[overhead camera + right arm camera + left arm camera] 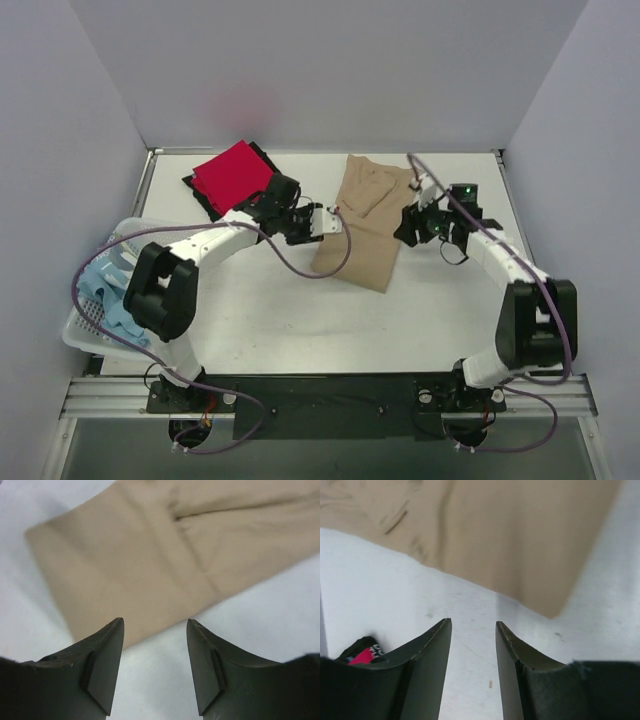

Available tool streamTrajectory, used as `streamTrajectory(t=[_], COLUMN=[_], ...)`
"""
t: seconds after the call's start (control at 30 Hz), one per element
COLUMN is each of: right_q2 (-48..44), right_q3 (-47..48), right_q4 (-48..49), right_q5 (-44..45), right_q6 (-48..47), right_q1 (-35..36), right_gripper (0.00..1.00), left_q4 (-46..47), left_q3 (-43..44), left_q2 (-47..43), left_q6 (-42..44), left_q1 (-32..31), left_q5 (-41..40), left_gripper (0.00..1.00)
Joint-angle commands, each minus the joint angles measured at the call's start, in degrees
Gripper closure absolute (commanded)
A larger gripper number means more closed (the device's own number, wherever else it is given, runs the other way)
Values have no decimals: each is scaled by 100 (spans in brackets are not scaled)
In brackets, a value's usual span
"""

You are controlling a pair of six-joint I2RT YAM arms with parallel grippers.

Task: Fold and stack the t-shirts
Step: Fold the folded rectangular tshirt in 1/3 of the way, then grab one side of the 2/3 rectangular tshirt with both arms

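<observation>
The tan-beige t-shirt [362, 222] lies folded into a long strip on the table, from the back middle toward the centre. It also shows in the left wrist view [510, 535] and the right wrist view [150, 560]. My left gripper [333, 222] is open and empty at the strip's left edge [473, 625]. My right gripper [403, 228] is open and empty at its right edge [155, 625]. The red t-shirt [232, 175] lies folded on the black t-shirt [200, 196] at the back left. Light blue t-shirts [108, 290] fill the basket.
A white mesh basket [128, 228] stands at the table's left edge beside the left arm. Purple cables loop from both arms. White walls close in the table at the back and sides.
</observation>
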Motion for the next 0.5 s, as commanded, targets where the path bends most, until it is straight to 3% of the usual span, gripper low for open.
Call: streamTrajectory(t=[0.0,0.2,0.47], right_q2=[-1363,-1393,-786], right_q3=[-1206,-1918,-1699], right_q4=[-613,-942,-1496], right_q5=[-424,359,1123], right_q6=[-3132,-3875,-4315], right_q1=[958,1899,2479], right_gripper=[50,51,52], left_q4=[93,1076,261], left_q3=[-1119,-1612,-1647], left_q2=[-677,-387,-202], left_q6=[1050,1227,1613], left_q1=[-101,-268,-304], left_q5=[1109,731,976], left_gripper=[49,48,52])
